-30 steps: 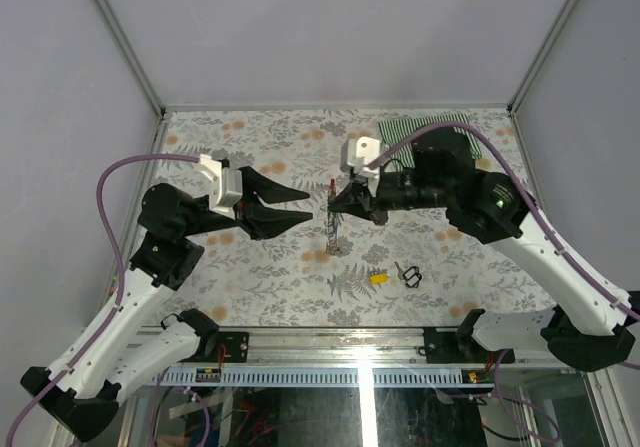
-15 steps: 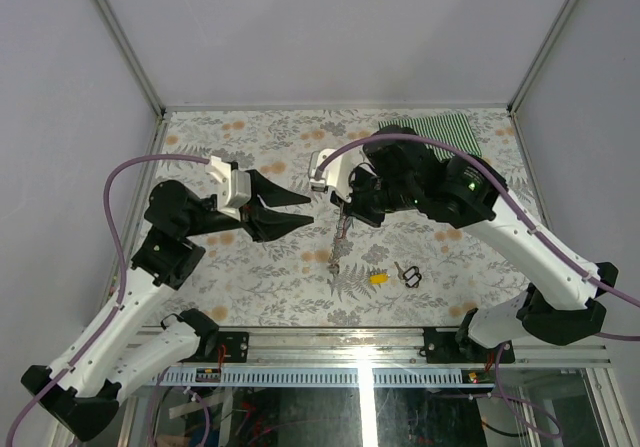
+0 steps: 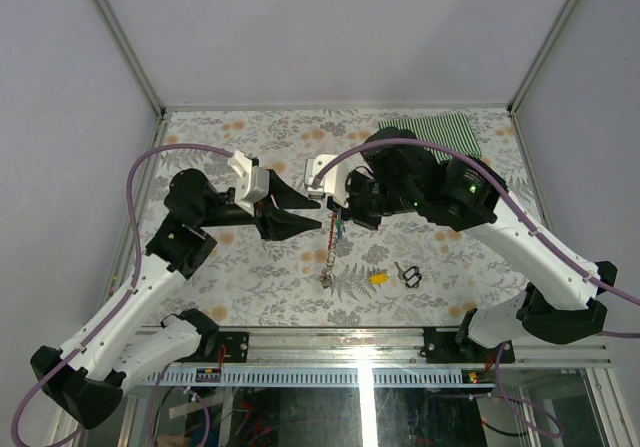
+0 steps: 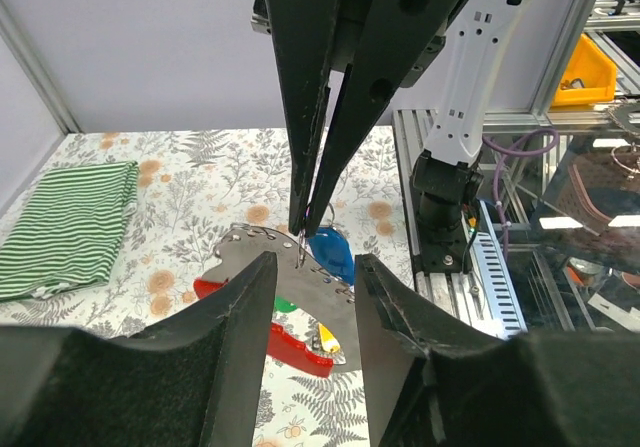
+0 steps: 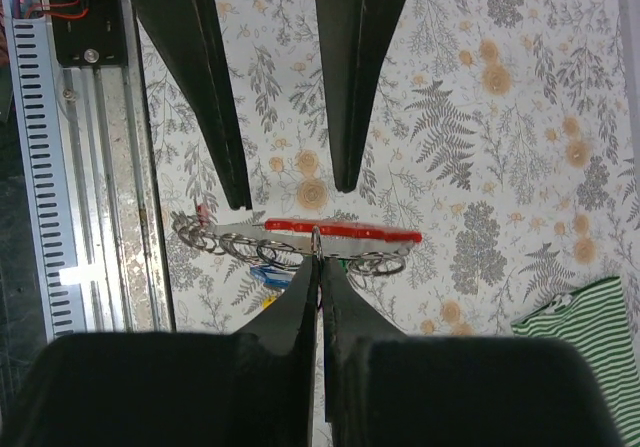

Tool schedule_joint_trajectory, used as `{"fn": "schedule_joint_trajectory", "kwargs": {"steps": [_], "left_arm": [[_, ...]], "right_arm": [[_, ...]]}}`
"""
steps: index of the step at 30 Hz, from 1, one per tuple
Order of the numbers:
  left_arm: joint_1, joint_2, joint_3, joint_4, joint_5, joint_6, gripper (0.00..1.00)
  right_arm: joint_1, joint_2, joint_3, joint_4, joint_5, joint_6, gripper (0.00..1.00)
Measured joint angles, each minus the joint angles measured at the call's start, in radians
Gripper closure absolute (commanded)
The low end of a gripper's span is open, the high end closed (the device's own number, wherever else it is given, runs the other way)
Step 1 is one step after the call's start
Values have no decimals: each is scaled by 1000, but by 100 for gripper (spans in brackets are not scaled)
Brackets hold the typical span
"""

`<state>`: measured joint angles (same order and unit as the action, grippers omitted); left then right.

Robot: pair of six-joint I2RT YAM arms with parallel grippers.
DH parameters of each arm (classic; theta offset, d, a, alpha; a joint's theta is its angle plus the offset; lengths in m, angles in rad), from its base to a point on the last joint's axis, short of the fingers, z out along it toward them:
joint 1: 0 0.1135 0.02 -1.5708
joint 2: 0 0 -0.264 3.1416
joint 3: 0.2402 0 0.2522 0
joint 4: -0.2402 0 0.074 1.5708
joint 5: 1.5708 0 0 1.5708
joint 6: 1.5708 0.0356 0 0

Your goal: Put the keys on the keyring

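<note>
My right gripper (image 5: 318, 259) is closed on the keyring (image 5: 345, 231), held above the middle of the table: one glossy red curved clip and a silver chain of small rings. My left gripper (image 4: 314, 262) is half open and holds nothing, with its tips just left of the keyring. One blue key (image 4: 331, 254) hangs beside the clip. One yellow key (image 3: 378, 278) lies near, to the right.

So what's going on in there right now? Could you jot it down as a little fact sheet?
right gripper: shut on the keyring, holding it above the table
keyring: red clip and chain, dangling
left gripper: open, empty, tips beside the keyring
blue key: in the air with the keyring, seemingly on it
yellow key: lying on the table, untouched
striped cloth: far right corner
</note>
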<state>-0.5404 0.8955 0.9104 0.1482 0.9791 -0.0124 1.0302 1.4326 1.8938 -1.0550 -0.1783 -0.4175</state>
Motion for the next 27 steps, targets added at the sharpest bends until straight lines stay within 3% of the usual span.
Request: {"fn": "schedule_joint_trajectory", "kwargs": {"steps": [14, 21, 27], "left_arm": [[-56, 51, 0, -14, 12, 35, 67], [-61, 54, 0, -26, 7, 48, 78], [-61, 55, 0, -32, -4, 52, 100]], "right_arm": [[11, 0, -10, 40, -24, -2, 100], [11, 0, -18, 42, -25, -2, 100], [14, 0, -20, 40, -27, -2, 100]]}}
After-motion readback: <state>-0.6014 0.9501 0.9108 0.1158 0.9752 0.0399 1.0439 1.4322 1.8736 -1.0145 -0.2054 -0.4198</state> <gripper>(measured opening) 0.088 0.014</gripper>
